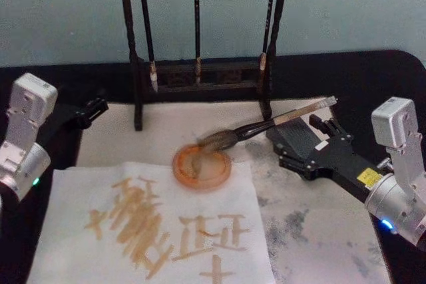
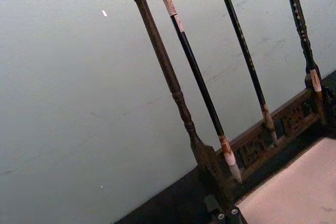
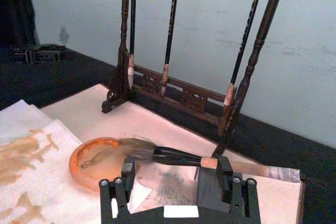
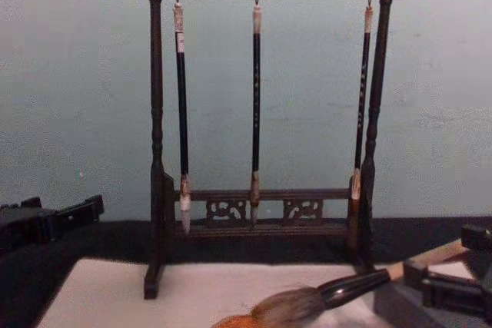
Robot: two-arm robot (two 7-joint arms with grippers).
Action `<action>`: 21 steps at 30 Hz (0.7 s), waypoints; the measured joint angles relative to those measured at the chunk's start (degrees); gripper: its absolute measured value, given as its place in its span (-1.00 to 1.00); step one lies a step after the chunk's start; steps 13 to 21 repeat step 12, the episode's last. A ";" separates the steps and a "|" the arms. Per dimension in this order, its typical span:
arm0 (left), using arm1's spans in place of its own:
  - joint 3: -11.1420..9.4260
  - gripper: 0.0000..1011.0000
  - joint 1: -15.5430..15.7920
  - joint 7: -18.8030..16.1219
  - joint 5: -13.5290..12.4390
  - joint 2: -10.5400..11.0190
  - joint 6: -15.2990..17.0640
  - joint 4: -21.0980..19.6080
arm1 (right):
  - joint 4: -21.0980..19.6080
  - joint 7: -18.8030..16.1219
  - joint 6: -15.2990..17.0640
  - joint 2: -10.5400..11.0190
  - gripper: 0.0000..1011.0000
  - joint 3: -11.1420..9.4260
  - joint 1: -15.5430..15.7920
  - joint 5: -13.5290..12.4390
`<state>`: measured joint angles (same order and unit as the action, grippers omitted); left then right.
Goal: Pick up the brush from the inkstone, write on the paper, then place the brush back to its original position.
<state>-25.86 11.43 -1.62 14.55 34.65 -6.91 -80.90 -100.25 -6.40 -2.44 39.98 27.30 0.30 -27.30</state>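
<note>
— Where's the brush?
— Lying slantwise, bristles in the inkstone, handle running back-right.
— Right gripper?
— Spread wide beside the handle, holding nothing. Left gripper parked; grip unclear.

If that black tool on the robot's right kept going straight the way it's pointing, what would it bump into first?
Probably the brush: its handle lies straight across the open right tool, bristles resting in the orange inkstone. Beyond it stands the brush rack. Depth is hard to judge.
</note>
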 joint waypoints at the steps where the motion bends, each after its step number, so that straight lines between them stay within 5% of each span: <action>1: 0.00 0.98 0.00 0.00 0.00 0.00 0.00 0.00 | 0.01 0.00 0.00 0.00 0.98 -0.01 0.00 -0.03; 21: 0.00 0.98 0.00 0.00 0.00 0.00 0.00 0.00 | 0.02 0.05 0.01 0.00 0.98 -0.08 0.00 -0.27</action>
